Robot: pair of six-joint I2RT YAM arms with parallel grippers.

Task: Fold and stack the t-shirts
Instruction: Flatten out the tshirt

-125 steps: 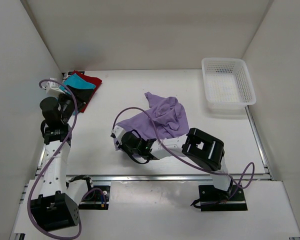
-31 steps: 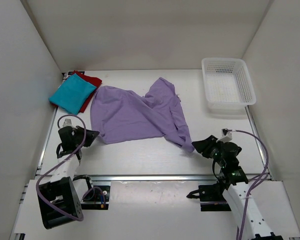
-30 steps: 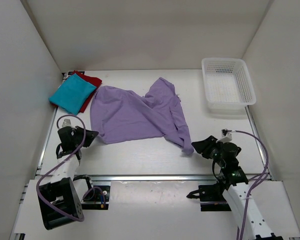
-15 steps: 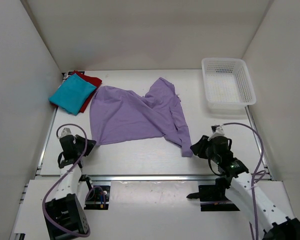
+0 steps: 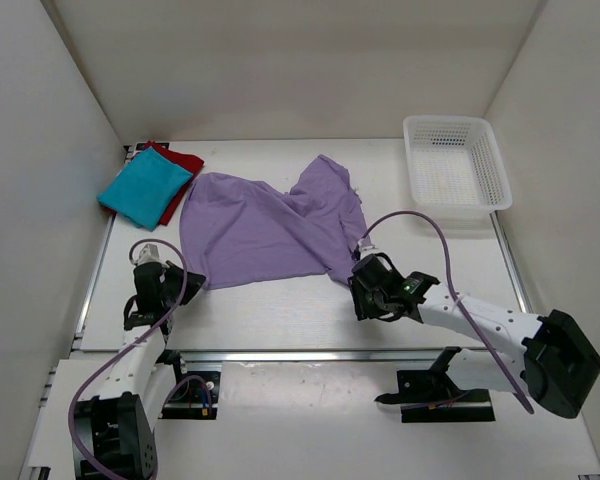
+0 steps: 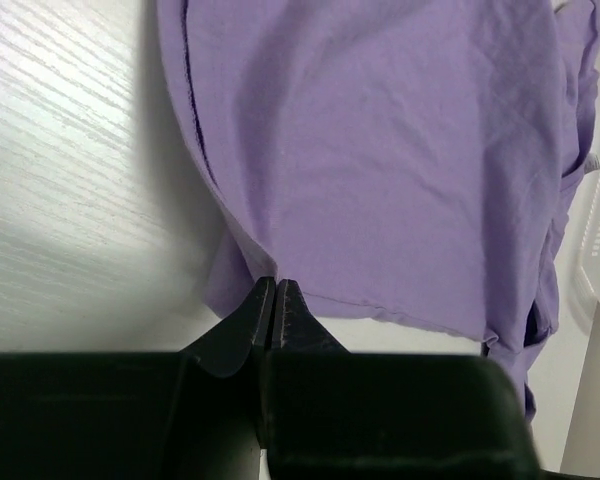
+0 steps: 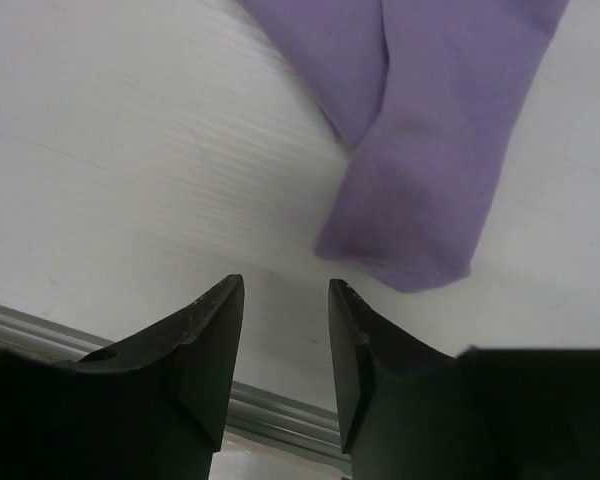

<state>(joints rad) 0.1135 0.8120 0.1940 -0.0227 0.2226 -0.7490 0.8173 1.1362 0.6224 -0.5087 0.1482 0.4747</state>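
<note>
Lavender t-shirt (image 5: 270,225) lies spread mid-table, near the folded teal t-shirt (image 5: 145,190) stacked on the red t-shirt (image 5: 185,160). My left gripper (image 6: 273,295) has just pinched its near-left hem. My right gripper (image 7: 285,290) has swung in, jaws apart before the other corner, so folding can start soon.

I have the left arm (image 5: 130,345) rising from its base at the near left and leaning forward, wrist held low. The left pincer (image 6: 275,290) has both fingers pressed flat together, tips pointing ahead and to the right. The right arm (image 5: 485,322) lies stretched low and leftward from its folded elbow. The right pincer (image 7: 285,285) has its jaws standing apart with nothing between them
</note>
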